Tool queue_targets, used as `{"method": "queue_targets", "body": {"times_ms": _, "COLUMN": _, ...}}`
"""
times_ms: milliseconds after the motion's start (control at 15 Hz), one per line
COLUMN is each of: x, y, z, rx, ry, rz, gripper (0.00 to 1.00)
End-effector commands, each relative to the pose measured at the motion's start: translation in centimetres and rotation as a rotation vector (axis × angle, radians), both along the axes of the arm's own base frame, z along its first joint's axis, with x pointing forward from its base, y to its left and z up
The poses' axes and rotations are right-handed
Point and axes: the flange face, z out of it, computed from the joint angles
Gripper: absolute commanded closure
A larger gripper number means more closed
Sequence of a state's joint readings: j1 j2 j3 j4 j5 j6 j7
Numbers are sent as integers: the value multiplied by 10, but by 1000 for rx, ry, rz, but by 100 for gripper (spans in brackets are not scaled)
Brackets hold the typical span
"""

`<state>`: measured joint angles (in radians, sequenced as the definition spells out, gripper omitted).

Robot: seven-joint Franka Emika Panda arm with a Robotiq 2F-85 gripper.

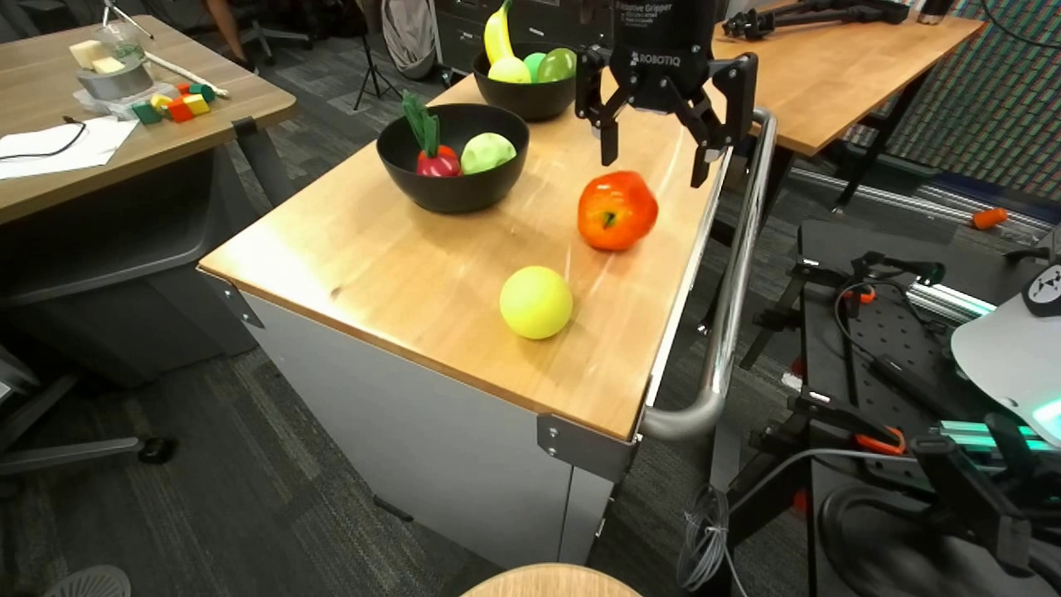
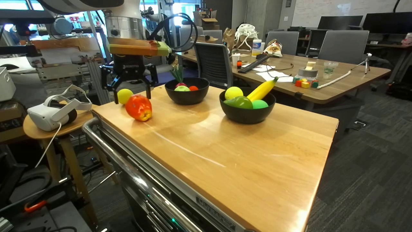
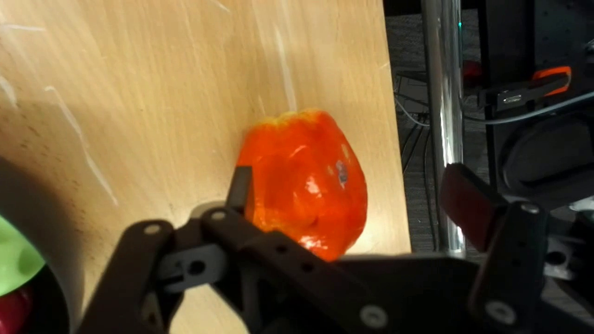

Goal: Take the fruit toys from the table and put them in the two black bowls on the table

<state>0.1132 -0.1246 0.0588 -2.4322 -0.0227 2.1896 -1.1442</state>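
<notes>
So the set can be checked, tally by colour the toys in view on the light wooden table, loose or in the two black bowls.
Yellow: 3 (banana, yellow ball beside it, loose ball)
Green: 3 (dark green piece, mint-green piece, pale green piece)
Orange-red: 2 (large loose fruit, small round fruit)
Magenta with green leaves: 1 (radish-like toy)
Total in view: 9

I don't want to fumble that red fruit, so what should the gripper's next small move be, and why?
Probably shift the open gripper slightly away from the metal rail before lowering. In the wrist view the red fruit lies nearer one finger, which overlaps it, while the other appears past the edge of the table.
</notes>
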Motion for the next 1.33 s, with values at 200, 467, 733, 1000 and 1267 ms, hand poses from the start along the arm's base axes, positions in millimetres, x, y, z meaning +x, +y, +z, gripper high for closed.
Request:
{"method": "queue_targets", "body": {"times_ms": 200, "x": 7, "y": 14, "z": -31, "rx": 12, "ry": -50, "rz": -76, "gripper": 0}}
{"method": "queue_targets", "body": {"times_ms": 467, "x": 8, "y": 16, "z": -44, "rx": 25, "ry": -29, "rz": -87, "gripper": 41}}
{"method": "queue_targets", "body": {"times_ms": 733, "x": 7, "y": 16, "z": -23, "rx": 44, "ry": -90, "rz": -161, "gripper": 43}}
{"method": "queue_targets", "body": {"times_ms": 1000, "x": 16, "y": 26, "z": 27, "rx": 75, "ry": -259, "rz": -291, "gripper": 43}}
{"method": "queue_targets", "body": {"times_ms": 1267, "x": 44, "y": 30, "z": 55, "rx": 55, "ry": -430, "rz": -410, "gripper": 43}}
